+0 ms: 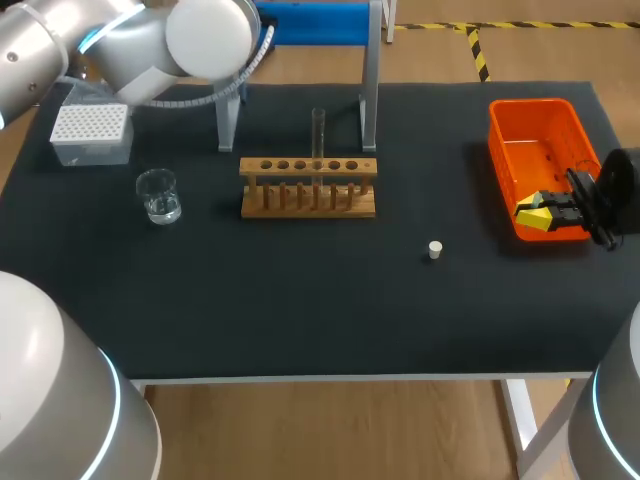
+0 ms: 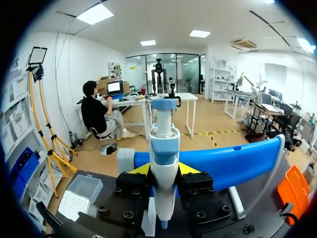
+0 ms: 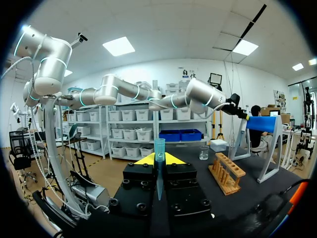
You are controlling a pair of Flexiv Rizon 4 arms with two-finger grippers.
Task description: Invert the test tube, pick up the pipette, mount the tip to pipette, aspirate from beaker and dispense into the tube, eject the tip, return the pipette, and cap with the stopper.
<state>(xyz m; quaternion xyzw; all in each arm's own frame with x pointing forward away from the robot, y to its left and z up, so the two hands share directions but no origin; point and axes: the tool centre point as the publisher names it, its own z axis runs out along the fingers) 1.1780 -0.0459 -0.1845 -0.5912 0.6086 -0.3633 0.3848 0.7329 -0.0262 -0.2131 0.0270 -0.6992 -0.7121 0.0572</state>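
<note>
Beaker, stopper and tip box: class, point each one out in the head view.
beaker [image 1: 158, 197], head view, glass wall.
stopper [image 1: 435, 250], head view, its top.
tip box [image 1: 90, 125], head view, gridded top.

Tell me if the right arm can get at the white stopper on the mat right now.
Probably yes. The stopper lies alone on bare mat, nothing between it and the right gripper at the orange bin. But that gripper seems shut on a clear tip, which must go first.
</note>
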